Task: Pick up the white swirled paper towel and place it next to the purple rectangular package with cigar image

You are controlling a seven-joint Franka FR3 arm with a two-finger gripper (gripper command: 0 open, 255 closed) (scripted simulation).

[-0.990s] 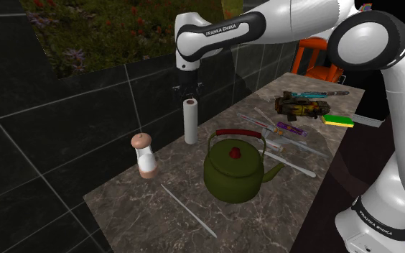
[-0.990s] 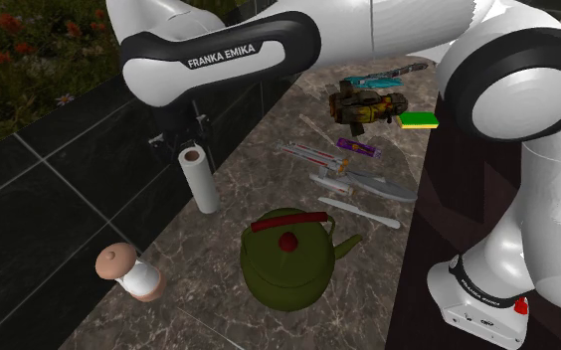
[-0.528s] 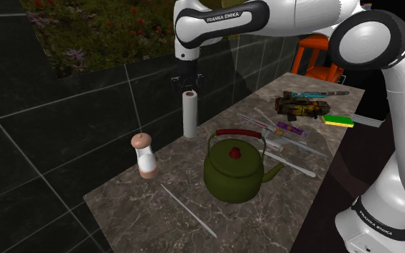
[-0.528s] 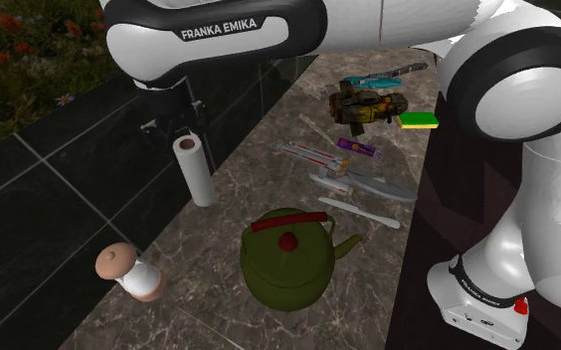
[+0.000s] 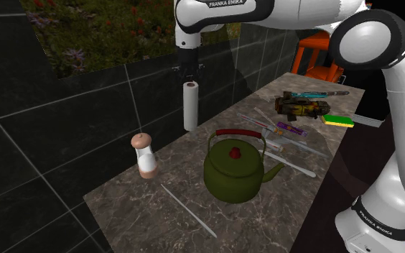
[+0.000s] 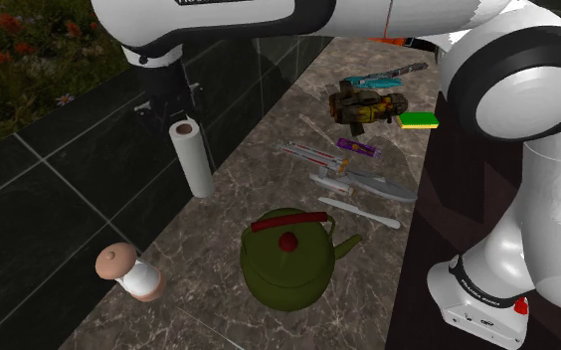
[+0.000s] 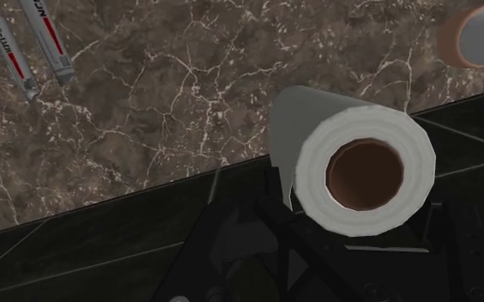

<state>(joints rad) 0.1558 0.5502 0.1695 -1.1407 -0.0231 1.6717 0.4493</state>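
White paper towel roll with a brown core [image 5: 190, 108] hangs upright at the far left edge of the dark marble surface [image 5: 140, 212]. My black pincer [image 5: 189, 76] is clenched on its top end, so it carries vertically. I reckon that keeps it clear of the green kettle [image 5: 233, 171] on the way right to the small purple rectangular package [image 5: 292, 129].

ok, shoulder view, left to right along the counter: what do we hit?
Shaker → paper towel roll → green kettle → purple package → green sponge.
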